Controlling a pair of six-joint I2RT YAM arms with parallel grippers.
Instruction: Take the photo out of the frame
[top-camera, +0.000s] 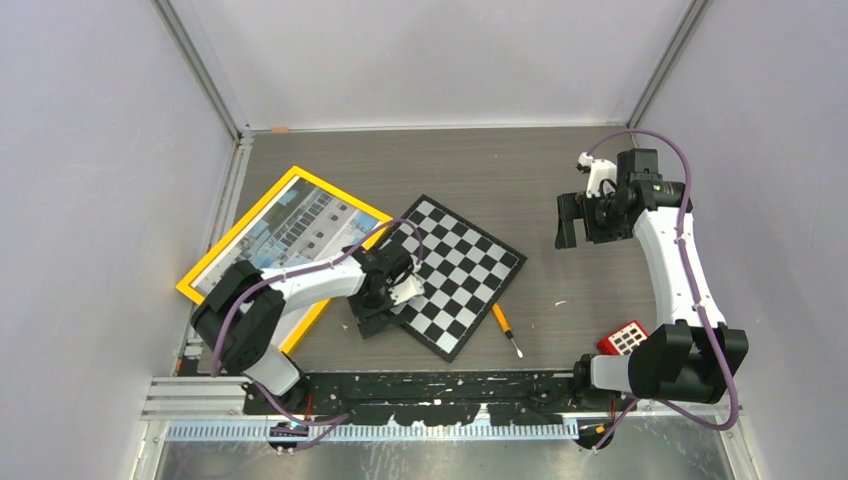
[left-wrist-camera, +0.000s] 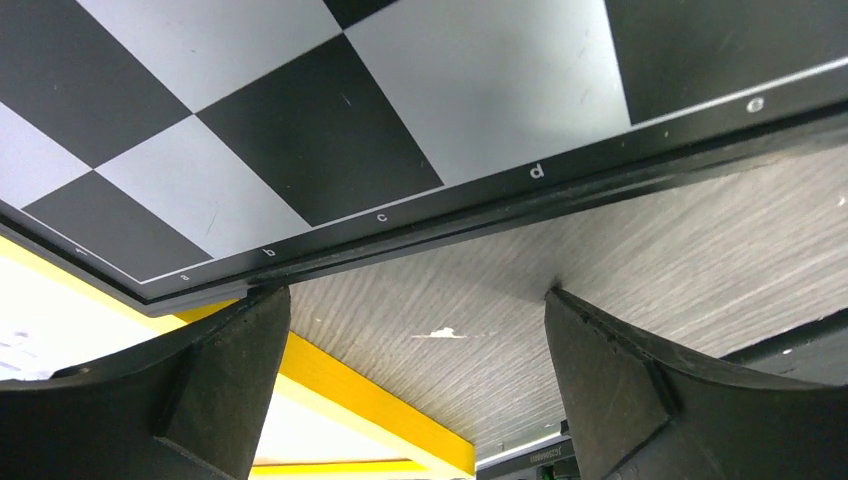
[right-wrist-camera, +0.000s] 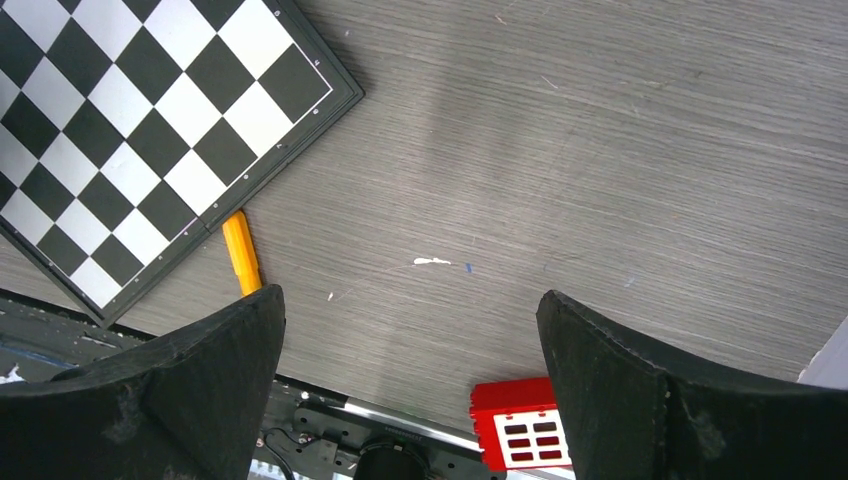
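Observation:
The yellow-orange frame (top-camera: 222, 256) lies flat at the table's left with the photo (top-camera: 295, 222) of a white building under blue sky facing up inside it. My left gripper (top-camera: 368, 322) is low between the frame's right edge and the checkerboard's near-left edge. In the left wrist view it (left-wrist-camera: 415, 300) is open and empty over bare table. There the frame's yellow border (left-wrist-camera: 380, 400) runs at lower left, with a washed-out pale area inside it. My right gripper (top-camera: 568, 225) is raised at the right, open and empty, as the right wrist view (right-wrist-camera: 410, 300) shows.
A black-and-white checkerboard (top-camera: 455, 270) lies mid-table, touching or overlapping the frame's right corner; its lettered edge (left-wrist-camera: 400, 215) runs just beyond my left fingertips. An orange-handled screwdriver (top-camera: 505, 328) lies by its near corner. A red block (top-camera: 624, 338) sits near the right arm's base.

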